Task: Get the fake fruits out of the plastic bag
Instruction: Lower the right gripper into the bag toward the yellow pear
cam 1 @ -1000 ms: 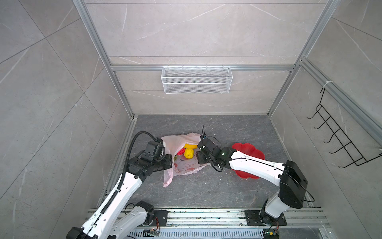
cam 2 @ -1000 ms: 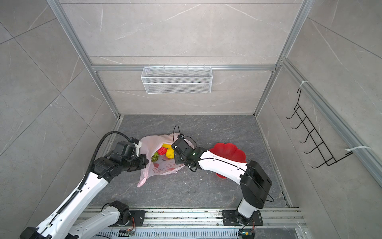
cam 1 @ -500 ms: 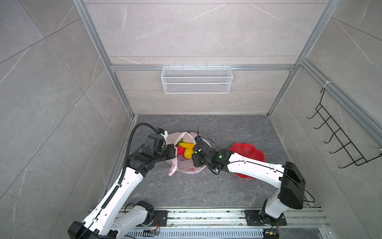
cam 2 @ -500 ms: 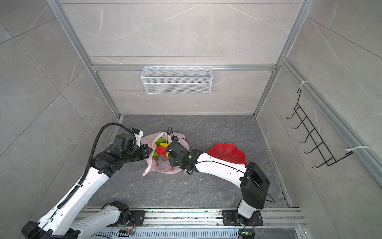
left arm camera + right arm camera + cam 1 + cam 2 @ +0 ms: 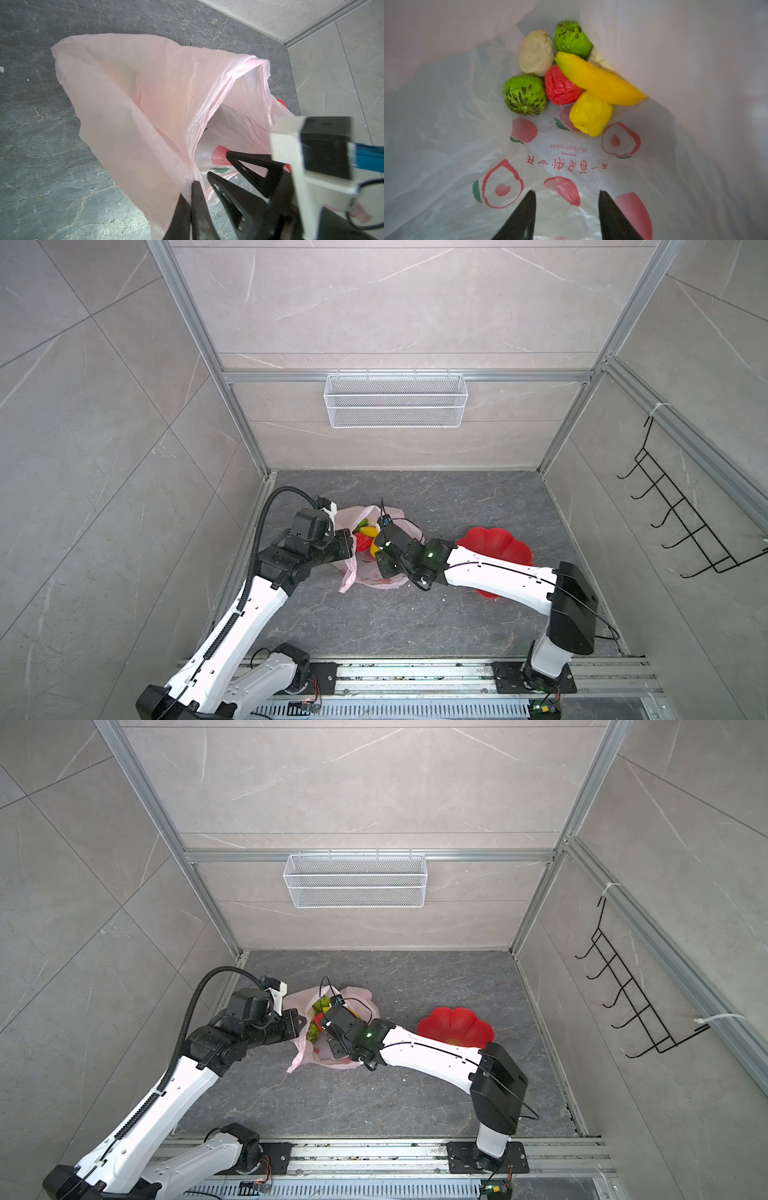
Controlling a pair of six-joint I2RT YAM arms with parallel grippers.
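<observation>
Left hand [image 5: 192,193]: pinched tight on plastic bag [image 5: 135,104] rim, propping mouth open.
Right hand [image 5: 567,192]: half-spread, empty, inside bag, aimed at fake fruits [image 5: 562,83] heaped at bottom.

Left claw [image 5: 192,187] pinched shut; right claw [image 5: 567,192] jaws parted; both arms extended low.

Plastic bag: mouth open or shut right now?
Open. The left end effector pinches the plastic bag rim, holding the mouth wide; the right end effector is inside, facing the fake fruits.
</observation>
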